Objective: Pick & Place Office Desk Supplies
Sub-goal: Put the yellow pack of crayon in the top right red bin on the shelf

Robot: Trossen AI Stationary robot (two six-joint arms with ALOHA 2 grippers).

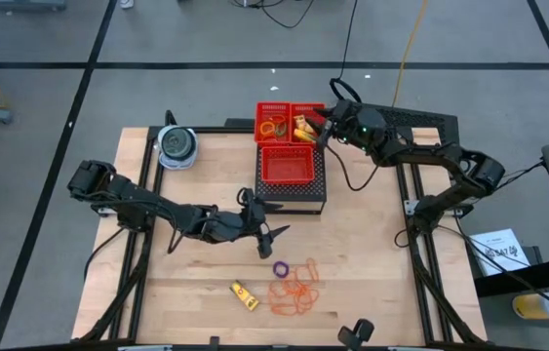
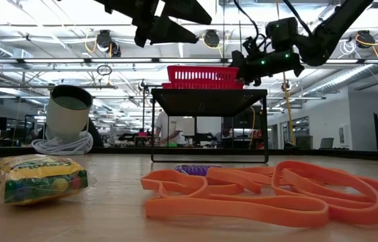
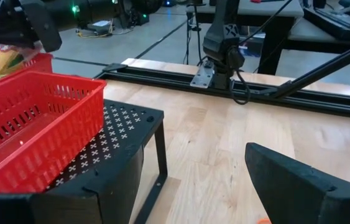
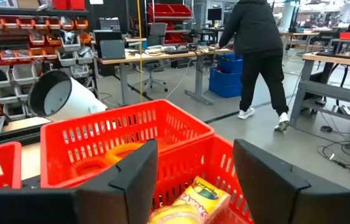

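— Orange rubber bands (image 2: pixel 262 191) heaped close to the table's (image 1: pixel 157 292) near edge: thin, flat, floppy loops, tangled over one another. Purple ring (image 2: pixel 195 170) just behind the heap, toward the table's middle, small and rigid-looking. Yellow packet (image 2: pixel 34 178) beside the heap but apart from it, in a glossy, crinkled wrapper.

— And the tools?

— Right tool (image 4: pixel 193 165) spread, pinching nothing, over the right rear basket (image 1: pixel 305 125) at the table's far edge. Second yellow packet (image 4: pixel 193 199) lying inside, directly beneath those fingers. Sorted rings (image 1: pixel 272 127) in the left rear basket (image 4: pixel 119 140) next door. Left tool (image 1: pixel 272 234) spread as well, empty, hanging above the table's middle between the black perforated stand (image 1: pixel 294 200) and the band heap.

— Worth worrying about?

— Probably the tangle. Hard to pinch one band without dragging several up, then shedding some on the way to the baskets. Could also catch the ring and flick it off toward the near edge. Slick wrapper on the packet: likely to squirt out of a shallow pinch.

— Anything at the baskets?

— Light red plastic mesh with slotted walls, perched on the raised stand. Easy to nudge or tip with a careless lift of the right tool, or to snag a band on the rim.
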